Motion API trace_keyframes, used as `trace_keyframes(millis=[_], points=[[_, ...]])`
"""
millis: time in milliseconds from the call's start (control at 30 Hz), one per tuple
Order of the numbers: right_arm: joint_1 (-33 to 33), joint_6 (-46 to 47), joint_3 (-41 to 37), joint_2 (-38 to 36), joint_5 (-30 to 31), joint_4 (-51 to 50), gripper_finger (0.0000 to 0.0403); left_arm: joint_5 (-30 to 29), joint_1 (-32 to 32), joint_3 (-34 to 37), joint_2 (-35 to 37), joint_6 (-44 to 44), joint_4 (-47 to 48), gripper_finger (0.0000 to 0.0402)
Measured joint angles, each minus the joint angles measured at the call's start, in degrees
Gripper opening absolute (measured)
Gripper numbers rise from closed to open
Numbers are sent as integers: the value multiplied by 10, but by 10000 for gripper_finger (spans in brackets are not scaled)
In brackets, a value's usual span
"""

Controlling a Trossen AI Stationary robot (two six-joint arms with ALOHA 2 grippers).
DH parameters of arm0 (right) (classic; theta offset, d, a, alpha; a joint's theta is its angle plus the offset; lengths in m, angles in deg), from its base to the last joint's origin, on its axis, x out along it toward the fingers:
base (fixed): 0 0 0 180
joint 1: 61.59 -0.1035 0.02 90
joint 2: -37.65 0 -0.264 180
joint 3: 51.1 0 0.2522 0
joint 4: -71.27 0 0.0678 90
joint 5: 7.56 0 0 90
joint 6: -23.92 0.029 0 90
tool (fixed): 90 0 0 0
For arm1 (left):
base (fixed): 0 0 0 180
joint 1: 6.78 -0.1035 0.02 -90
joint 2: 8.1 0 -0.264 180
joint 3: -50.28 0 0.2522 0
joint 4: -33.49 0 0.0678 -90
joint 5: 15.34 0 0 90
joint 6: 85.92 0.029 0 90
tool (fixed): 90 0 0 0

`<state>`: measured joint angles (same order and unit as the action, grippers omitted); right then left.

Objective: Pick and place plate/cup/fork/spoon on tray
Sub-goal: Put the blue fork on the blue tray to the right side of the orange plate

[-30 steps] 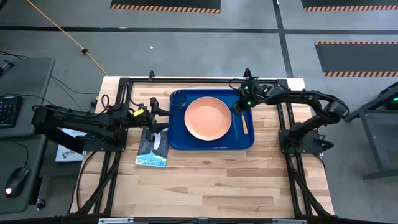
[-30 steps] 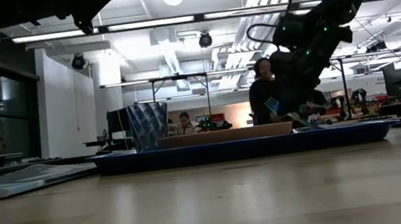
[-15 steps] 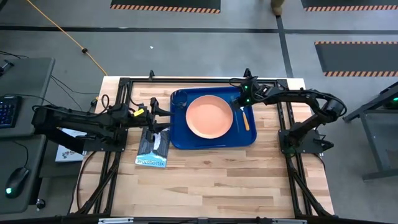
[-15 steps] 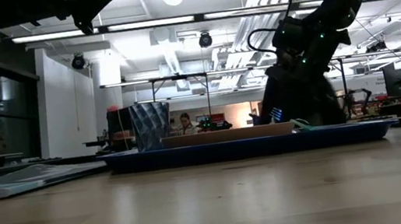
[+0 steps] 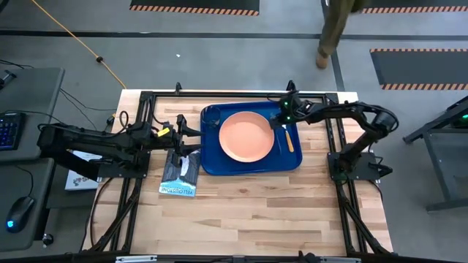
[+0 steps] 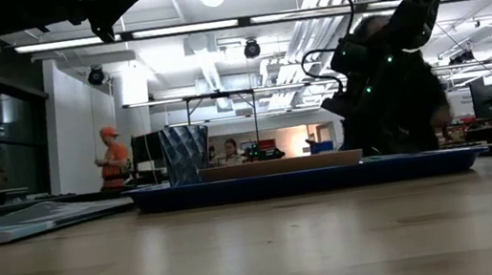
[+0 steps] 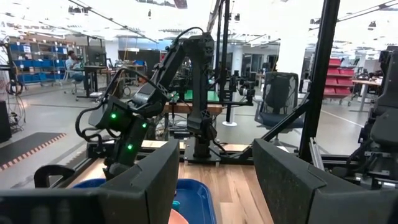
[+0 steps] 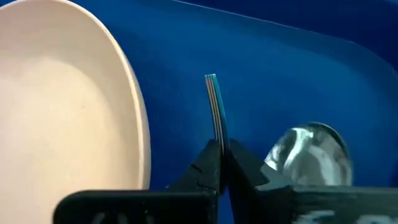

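The right gripper [image 8: 219, 163] pinches the fork [image 8: 214, 106], whose prongs show beyond the fingertips, between plate [image 8: 62, 106] and spoon [image 8: 309, 152]. The left gripper [image 7: 214, 180] stands spread.

Plate [image 5: 245, 137] on tray [image 5: 248, 166] (centre); spoon [image 5: 288, 141] right; cup [image 5: 210, 114] far-left corner.

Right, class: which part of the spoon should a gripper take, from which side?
Its orange handle, from straight above: the spoon lies flat on the tray beside the plate, and the slim handle is easier to pinch than the rounded bowl.
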<state>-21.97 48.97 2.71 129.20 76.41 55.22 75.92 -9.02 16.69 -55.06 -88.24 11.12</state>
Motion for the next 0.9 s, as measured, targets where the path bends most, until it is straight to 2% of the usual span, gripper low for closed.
trace_keyframes(millis=[467,567,800,900], points=[[0,4,0,25,17,18,8,-4,0,0,0,0,4,193],[0,1,0,25,28,17,30,-4,0,0,0,0,4,193],[0,-4,-1,25,52,17,112,-4,0,0,0,0,4,193],[0,-14,-1,25,52,21,133,-4,0,0,0,0,4,193]])
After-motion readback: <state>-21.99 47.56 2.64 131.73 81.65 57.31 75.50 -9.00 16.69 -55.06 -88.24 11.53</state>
